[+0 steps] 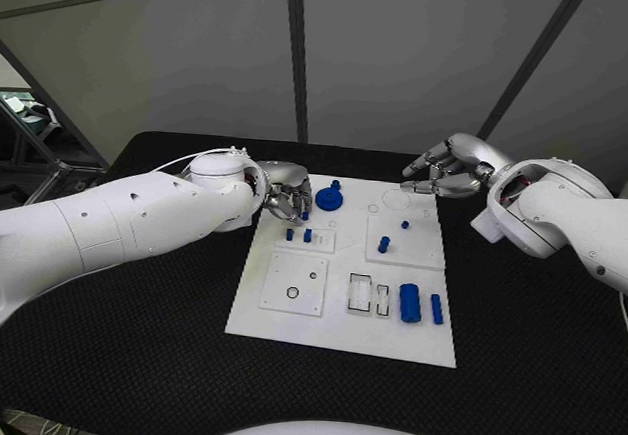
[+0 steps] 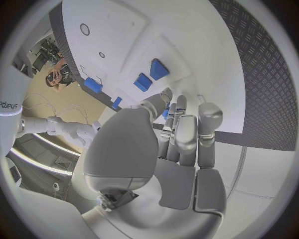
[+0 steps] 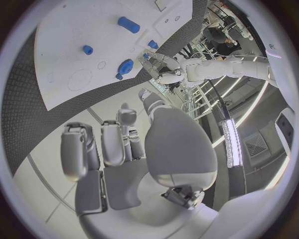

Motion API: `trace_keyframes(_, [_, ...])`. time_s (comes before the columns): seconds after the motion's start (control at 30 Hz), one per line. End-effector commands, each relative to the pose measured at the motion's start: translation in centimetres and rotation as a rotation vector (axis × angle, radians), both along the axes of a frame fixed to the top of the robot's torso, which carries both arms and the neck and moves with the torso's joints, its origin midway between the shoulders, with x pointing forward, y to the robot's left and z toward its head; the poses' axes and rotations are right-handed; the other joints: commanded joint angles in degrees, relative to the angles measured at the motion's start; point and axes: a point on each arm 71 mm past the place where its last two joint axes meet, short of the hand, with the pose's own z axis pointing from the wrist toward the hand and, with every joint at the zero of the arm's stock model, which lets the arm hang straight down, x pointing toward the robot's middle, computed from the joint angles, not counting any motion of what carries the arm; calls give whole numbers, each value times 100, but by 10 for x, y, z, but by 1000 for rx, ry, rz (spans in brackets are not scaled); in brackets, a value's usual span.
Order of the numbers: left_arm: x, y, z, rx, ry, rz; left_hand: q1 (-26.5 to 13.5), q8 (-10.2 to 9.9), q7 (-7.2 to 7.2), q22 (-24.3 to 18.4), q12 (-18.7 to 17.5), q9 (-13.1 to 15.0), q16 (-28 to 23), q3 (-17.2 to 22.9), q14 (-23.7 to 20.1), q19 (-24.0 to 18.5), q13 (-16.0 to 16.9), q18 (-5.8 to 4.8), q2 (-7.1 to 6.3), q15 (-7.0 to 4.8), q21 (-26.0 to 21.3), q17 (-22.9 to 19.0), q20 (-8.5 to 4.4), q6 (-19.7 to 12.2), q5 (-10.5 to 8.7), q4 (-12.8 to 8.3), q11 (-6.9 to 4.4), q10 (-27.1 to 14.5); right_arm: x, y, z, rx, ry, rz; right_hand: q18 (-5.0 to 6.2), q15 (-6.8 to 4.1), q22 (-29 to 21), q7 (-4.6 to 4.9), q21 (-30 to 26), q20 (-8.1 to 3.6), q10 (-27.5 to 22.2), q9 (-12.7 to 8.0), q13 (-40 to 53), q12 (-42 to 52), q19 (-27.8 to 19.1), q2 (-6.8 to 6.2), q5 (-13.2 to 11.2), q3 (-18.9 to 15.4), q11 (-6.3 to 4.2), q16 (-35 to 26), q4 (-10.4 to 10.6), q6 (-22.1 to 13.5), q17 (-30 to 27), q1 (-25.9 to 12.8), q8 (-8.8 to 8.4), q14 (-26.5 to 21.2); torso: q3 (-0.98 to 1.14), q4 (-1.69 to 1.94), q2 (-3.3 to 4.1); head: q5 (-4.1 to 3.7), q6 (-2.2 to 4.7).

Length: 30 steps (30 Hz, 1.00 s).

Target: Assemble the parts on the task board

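The white task board (image 1: 339,325) lies mid-table. My left hand (image 1: 284,201) hovers at its far left corner, fingers curled, just above a small blue peg (image 2: 166,110) and holding nothing. Just beside it stands a round blue part (image 1: 330,197). Two short blue pegs (image 1: 299,235) stand in a small plate below the hand, also seen as the two pegs (image 2: 151,75) ahead of the fingers. My right hand (image 1: 447,172) hangs beyond the board's far right corner with fingers loosely bent, apart and holding nothing. The board (image 3: 74,30) lies well ahead of that hand (image 3: 118,144).
Another blue peg (image 1: 383,244) stands mid-board, and a tiny one (image 1: 405,224) is behind it. A thick blue cylinder (image 1: 409,302) and a thin one (image 1: 437,307) lie near the board's right edge. Black table (image 1: 132,345) surrounds the board.
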Motion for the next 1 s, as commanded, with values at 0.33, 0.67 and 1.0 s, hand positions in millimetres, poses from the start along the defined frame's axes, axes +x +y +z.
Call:
trace_keyframes(0.33, [0, 7, 4, -14, -31, 20, -24, -4, -9, -20, -50, -200, -37, 46, 83, -69, -30, -375, -108, 8, -69, -89, 10, -423, -22, 13, 23, -73, 1, -3, -1, -77, -31, 13, 119, 24, 659, 56, -76, -27, -1236, 65, -2416, -2959, 124, -81, -201, 685, 102, -590, -307, 246, -646, 274, 40, 48, -4, 0, -3, -31, 26])
trace_keyframes(0.67, [0, 41, 24, -202, -7, 111, 5, 126, 9, -710, -58, -228, -743, 96, -225, -632, -46, -196, -124, 43, -908, -1054, 39, -155, -15, 2, 78, -267, -5, 2, -11, -359, -180, 70, 100, 158, 759, 118, -10, 121, -745, 81, -3981, -4503, 176, -267, -334, 1276, 239, -556, -782, 525, -611, 365, -22, 96, 3, 3, -9, -264, 101])
trace_keyframes(1.0, [-13, 68, 46, -690, 81, 186, 109, 217, 74, -1455, -11, -270, -2565, 255, -913, -1302, -24, -59, 1, 63, -1949, -2968, 59, 180, 157, -93, 145, -265, -11, 7, -27, -497, -215, 80, 112, 213, 719, 157, -45, 168, -771, 49, -4270, -4804, 150, -340, -343, 1312, 296, -553, -900, 480, -624, 295, -34, 98, -3, 2, 6, -414, 143])
